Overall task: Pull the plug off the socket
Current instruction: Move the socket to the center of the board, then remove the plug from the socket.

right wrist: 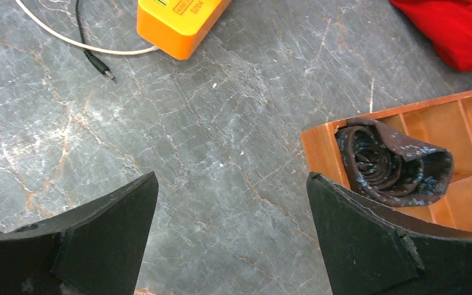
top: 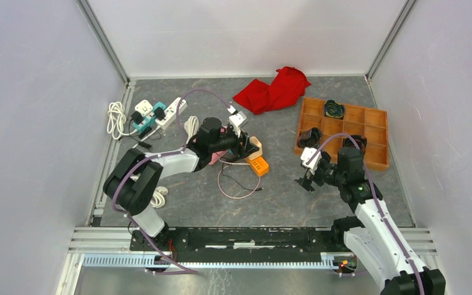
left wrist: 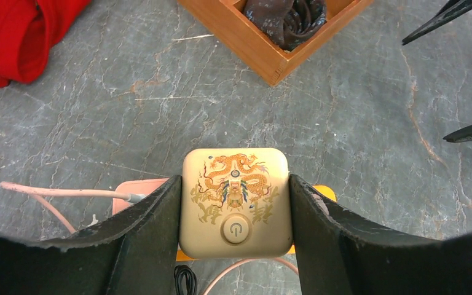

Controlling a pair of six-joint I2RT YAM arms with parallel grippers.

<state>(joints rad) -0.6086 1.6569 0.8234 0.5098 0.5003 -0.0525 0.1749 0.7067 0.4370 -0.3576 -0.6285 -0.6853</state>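
Observation:
My left gripper [left wrist: 235, 182] is shut on a cream cube socket [left wrist: 236, 200] with a gold dragon print and a round power button. It also shows in the top view [top: 255, 146], with the left gripper [top: 246, 146] at mid table. Under the cube lie an orange box [top: 259, 166] and a pink block [left wrist: 136, 186] with a pink cable's silver connector in it. No plug shows on the cube's visible face. My right gripper [top: 309, 179] is open and empty over bare table, its fingers [right wrist: 107, 215] wide apart, in front of the wooden tray.
A wooden compartment tray [top: 375, 138] holding dark rolled items stands at the right. A red cloth [top: 272, 91] lies at the back. A white power strip [top: 160, 112] with plugs and a coiled white cord [top: 117, 118] are at the back left. Thin loose cables [top: 236, 184] loop by the orange box.

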